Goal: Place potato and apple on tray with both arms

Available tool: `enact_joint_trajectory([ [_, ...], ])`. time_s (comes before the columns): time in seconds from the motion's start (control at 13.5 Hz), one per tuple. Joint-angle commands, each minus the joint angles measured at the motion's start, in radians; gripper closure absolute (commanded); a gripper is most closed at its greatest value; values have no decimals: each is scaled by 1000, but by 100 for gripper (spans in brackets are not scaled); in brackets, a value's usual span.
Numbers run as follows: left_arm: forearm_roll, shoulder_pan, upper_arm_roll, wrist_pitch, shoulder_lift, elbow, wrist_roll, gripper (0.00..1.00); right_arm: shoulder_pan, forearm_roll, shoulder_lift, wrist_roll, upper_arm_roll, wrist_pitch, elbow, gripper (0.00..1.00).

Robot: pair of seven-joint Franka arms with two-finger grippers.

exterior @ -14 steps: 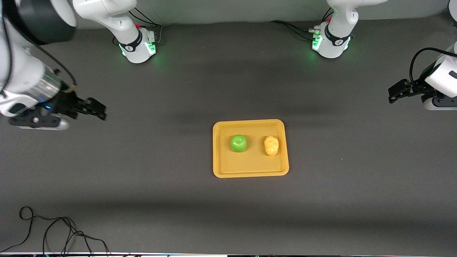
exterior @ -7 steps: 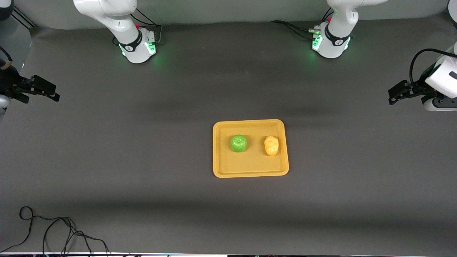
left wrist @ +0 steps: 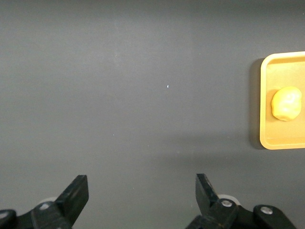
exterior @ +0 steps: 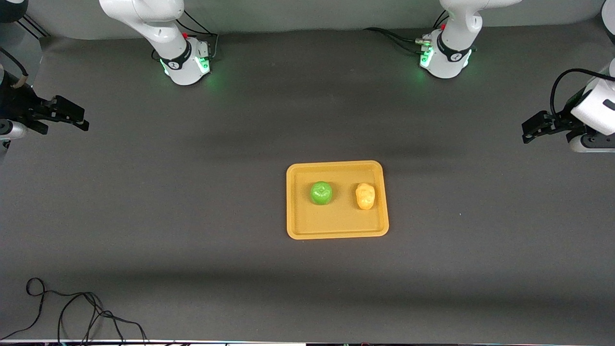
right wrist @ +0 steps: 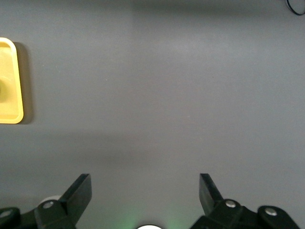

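Looking down from the front camera, I see the tray [exterior: 336, 230] lying flat near the middle of the dark table [exterior: 192, 216], with the apple [exterior: 321, 192] and the potato [exterior: 365, 196] both resting on it. The apple sits toward the right arm's end of the tray, the potato toward the left arm's end, and the 2 are apart with bare tray floor between them. Neither touches the rim as far as I can tell.

My left gripper [exterior: 528, 129] hangs over the table's edge at the left arm's end, fingers spread wide and holding nothing; its wrist view shows the potato [left wrist: 286, 103] at one end of the tray [left wrist: 267, 138], well apart from the fingers [left wrist: 76, 193]. My right gripper [exterior: 79, 117] hangs over the right arm's end of the table, also spread wide and empty, with only a slice of the tray [right wrist: 9, 112] in its wrist view.

Nothing lies on the table between either gripper and the tray. A loose black cable [exterior: 72, 307] curls on the table at the corner nearest the front camera, toward the right arm's end, well apart from the tray. Both arm bases [exterior: 185, 62] glow green.
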Motion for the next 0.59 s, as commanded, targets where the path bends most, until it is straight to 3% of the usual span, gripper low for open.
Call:
enact_joint_trajectory([
  [0.0,0,8,-1,-20,-10,16,5,0,-13,26,-7,30,8,4,-5,0],
  [0.52,-5,1,10,-8,4,14,4,0,-14,26,-3,97,6,5,-2,0],
])
